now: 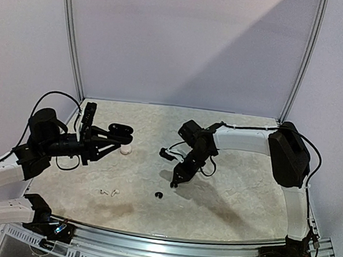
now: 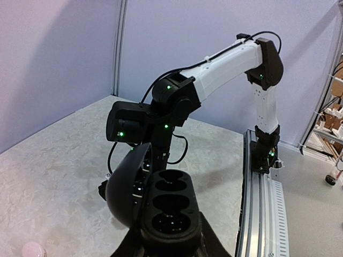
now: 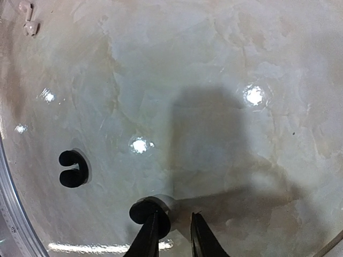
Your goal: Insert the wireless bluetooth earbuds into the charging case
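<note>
Nothing is inserted yet — the charging case (image 2: 169,206), lid open, sits clamped in the left jaws, both wells empty. Well apart from the case, one black earbud (image 3: 140,210) lies on the counter (image 1: 245,193) at the tips of the narrow, empty right jaws, a second black earbud (image 3: 72,168) near it — the white earbuds (image 3: 31,27) remain to load too

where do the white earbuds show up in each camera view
top external: white earbuds low, left of centre, left of the black earbud.
left wrist: not in it; the open charging case fills the foreground.
right wrist: top-left corner.
shared landmark: the black earbud, which lies between the white ones and the right gripper in both the top external and right wrist views.
</note>
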